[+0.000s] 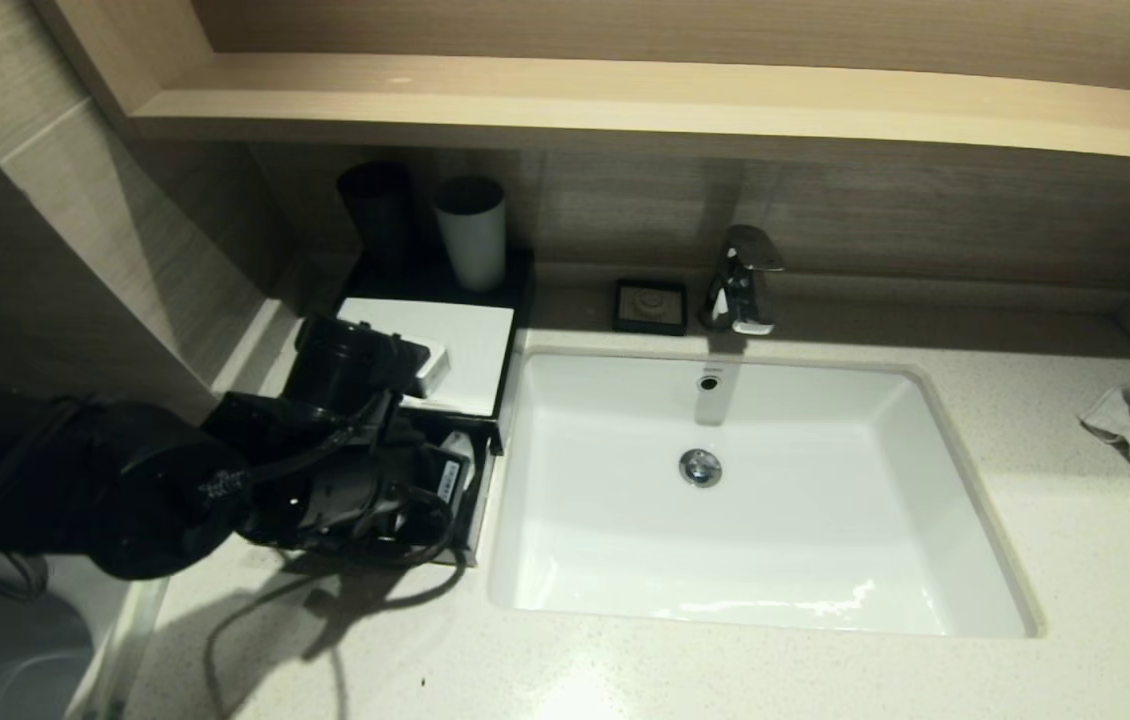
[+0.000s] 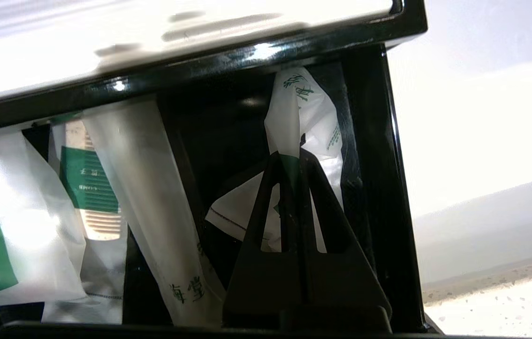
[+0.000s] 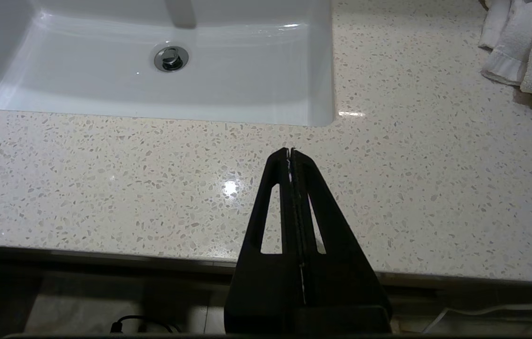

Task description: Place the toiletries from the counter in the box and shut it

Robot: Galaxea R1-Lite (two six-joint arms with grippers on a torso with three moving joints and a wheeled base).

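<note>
Packets: several whitish plastic packets [image 2: 153,197] with green labels lie in the pulled-out drawer [image 2: 379,188] of the box [image 1: 470,345], which sits on the counter [image 1: 625,670] left of the sink [image 1: 755,500].
Handling: they look light, thin and crinkly, likely slippery; contents such as a comb seem stiff while the wrap is limp. A pinch on a flat end or across the narrow middle should hold best; a hard squeeze would only crumple the film.
Left gripper: the left gripper [image 2: 294,155] points into the drawer's right side with its jaws pressed together at the green mark of a crumpled packet [image 2: 303,117]. Whether film is caught between the tips or merely lies behind them cannot be told.
Right gripper: the right gripper [image 3: 290,151] is parked over the counter's front edge, jaws clenched on nothing.
Stage: no packets show on the counter, so judging by that, taking one out of the drawer remains.
Risk: a packet end sticking up could jam the drawer under the lid.
</note>
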